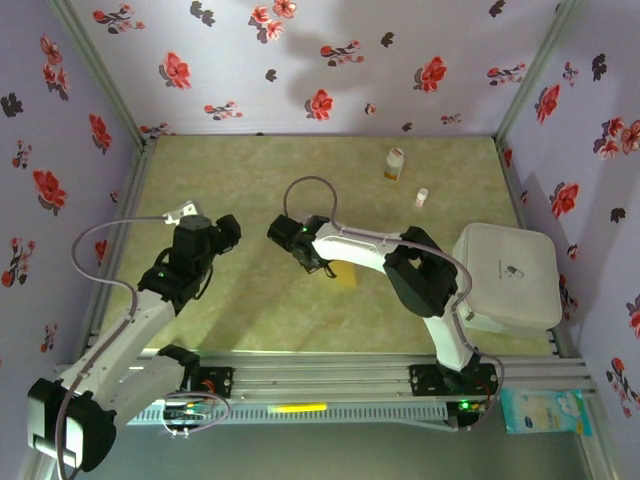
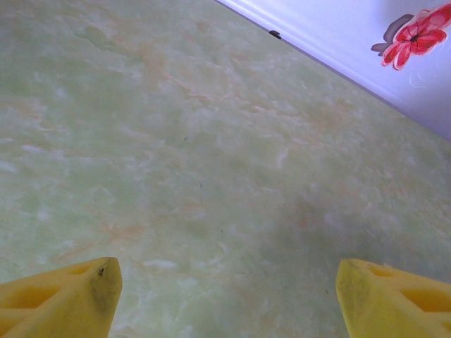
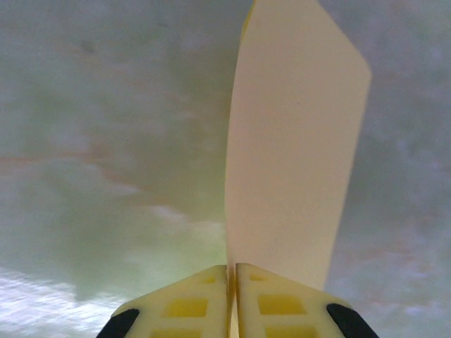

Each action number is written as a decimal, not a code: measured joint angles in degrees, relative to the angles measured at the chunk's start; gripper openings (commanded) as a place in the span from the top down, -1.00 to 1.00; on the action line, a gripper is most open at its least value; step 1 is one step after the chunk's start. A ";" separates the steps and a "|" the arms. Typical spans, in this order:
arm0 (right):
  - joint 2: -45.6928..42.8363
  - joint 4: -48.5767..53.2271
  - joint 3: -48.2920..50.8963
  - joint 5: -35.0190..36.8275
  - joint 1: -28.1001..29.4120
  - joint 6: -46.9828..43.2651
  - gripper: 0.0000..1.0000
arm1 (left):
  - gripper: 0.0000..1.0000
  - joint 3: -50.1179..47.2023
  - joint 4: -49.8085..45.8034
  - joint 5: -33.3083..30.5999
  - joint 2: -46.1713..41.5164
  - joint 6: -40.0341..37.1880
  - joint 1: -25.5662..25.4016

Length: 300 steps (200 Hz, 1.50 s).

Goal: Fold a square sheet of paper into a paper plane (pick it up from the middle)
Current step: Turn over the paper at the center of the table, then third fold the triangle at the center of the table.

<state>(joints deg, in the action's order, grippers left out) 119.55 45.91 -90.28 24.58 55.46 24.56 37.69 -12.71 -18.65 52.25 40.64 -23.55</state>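
Grip: right hand (image 3: 232, 271) pinched shut on folded paper (image 3: 296, 155), sheet projecting forward over surface (image 2: 211, 141). Left hand (image 2: 225, 273) spread wide, empty, well apart. Advice: hold pinch firm; lay paper flat before release; bring left hand in to press fold.

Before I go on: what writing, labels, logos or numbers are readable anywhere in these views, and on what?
No text here is legible.
white case: small dark mark on the lid, too small to read.
bottle: any label is too small to read.
blue packet: printing blurred, unreadable.
yellow paper: blank on the side that shows.
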 measured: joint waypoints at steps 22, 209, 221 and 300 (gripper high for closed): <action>-0.13 -3.96 -0.44 -8.74 -0.39 0.46 0.00 | -0.60 -0.04 0.00 0.90 0.50 -0.02 0.04; -22.75 -50.45 43.76 -57.24 -27.76 22.32 0.87 | 0.12 17.86 -0.55 42.97 44.59 5.31 -7.56; -21.90 -51.21 43.89 -57.55 -27.76 22.67 0.86 | 0.12 18.43 -0.13 43.39 45.44 5.64 -8.20; -17.00 -54.51 44.09 -58.47 -27.76 23.69 0.88 | 0.12 20.06 1.64 45.03 48.43 6.47 -9.18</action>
<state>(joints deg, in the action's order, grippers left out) 102.54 -8.60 -46.19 -33.89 27.70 48.25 57.76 -11.07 26.37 100.68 47.11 -32.73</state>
